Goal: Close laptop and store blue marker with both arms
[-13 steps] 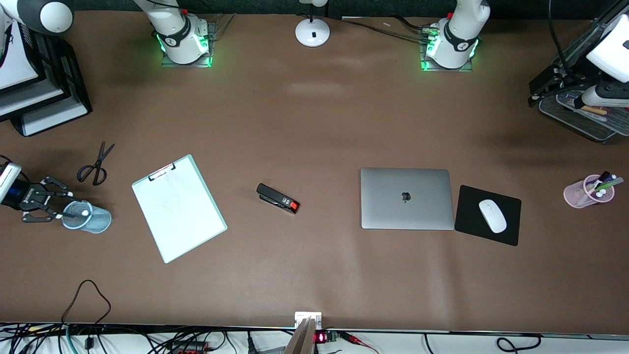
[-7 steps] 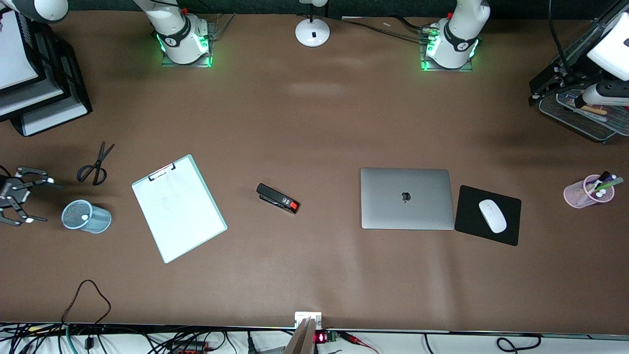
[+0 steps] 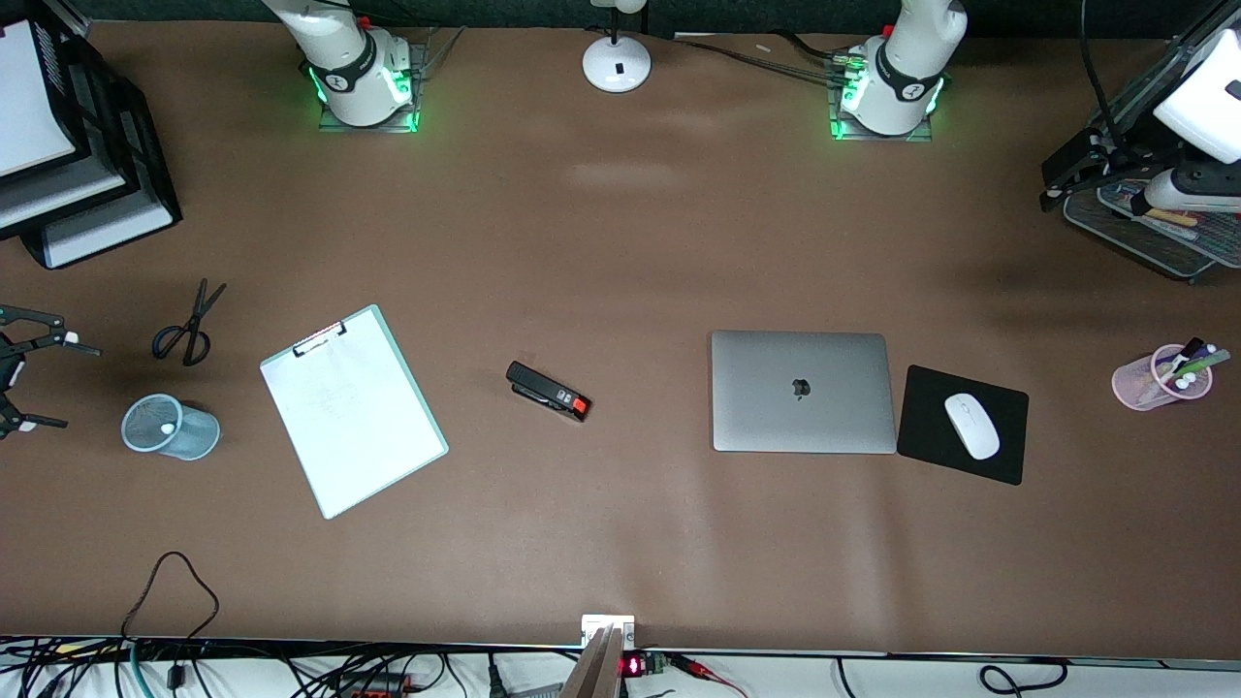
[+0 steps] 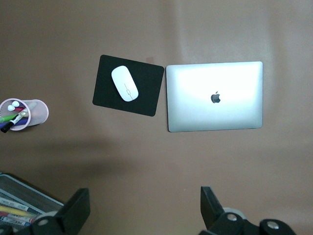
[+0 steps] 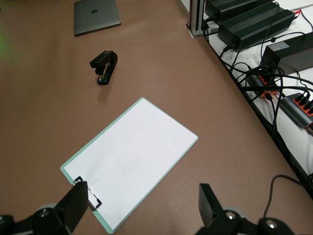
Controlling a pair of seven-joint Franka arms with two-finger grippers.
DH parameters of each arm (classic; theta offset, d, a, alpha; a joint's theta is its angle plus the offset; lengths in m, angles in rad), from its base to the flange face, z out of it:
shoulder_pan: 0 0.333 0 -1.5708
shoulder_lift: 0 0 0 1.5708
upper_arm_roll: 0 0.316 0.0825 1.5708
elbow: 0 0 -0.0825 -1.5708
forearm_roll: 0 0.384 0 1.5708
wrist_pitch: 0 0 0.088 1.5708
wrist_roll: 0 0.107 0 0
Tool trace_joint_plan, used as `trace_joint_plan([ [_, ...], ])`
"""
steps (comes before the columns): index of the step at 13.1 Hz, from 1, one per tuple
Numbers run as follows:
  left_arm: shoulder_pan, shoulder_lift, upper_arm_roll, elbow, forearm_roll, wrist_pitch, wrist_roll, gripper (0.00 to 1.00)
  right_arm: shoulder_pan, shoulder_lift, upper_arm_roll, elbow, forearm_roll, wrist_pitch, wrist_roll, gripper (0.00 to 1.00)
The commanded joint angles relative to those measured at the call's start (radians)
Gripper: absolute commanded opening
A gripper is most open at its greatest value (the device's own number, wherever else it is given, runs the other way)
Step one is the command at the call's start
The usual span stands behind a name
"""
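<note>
Judging by the current layout, both stages appear complete. The laptop [image 3: 803, 392] lies flat on the table with its lid down and logo up, beside the mouse pad [image 3: 962, 424].

The blue marker appears stored: a whitish tip shows inside the mesh cup [image 3: 171, 428], which stands beside the clipboard [image 3: 353, 411], toward the right arm's end of the table. The marker body cannot be made out, so storage is a judgement only.

The right gripper [image 3: 17, 368] hangs at the table edge just beside the cup, fingers spread wide, nothing between them. In the right wrist view its fingers [image 5: 209, 199] stand apart above the clipboard.

The left gripper [image 4: 144, 208] is high at the back right, by the mesh tray, released and empty; this arm waits.

Remaining work, if any: retract both arms.
</note>
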Motion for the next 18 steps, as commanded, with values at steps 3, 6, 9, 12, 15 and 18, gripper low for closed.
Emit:
trace_joint_plan([
  [3,0.004,0.008,-0.005,0.021,0.001,-0.003,-0.005,1.00,0.100,-0.090,-0.002,-0.012,-0.146,-0.007,0.214,1.00],
  [6,0.004,0.008,-0.007,0.021,0.001,-0.003,-0.006,1.00,0.191,-0.122,-0.004,-0.011,-0.252,0.005,0.408,1.00],
  [9,0.004,0.006,-0.009,0.023,0.002,-0.003,-0.005,1.00,0.258,-0.124,0.002,0.035,-0.366,0.002,0.592,1.00],
  [12,0.004,0.002,-0.010,0.023,0.002,-0.004,-0.006,1.00,0.326,-0.124,-0.006,0.037,-0.430,-0.007,0.820,1.00],
  [15,0.004,0.002,-0.010,0.023,0.001,-0.004,-0.005,1.00,0.356,-0.127,-0.006,0.037,-0.516,-0.041,1.048,1.00],
  [18,0.004,0.000,-0.012,0.023,0.002,-0.006,-0.006,1.00,0.392,-0.194,0.001,-0.020,-0.596,-0.058,1.332,1.00],
])
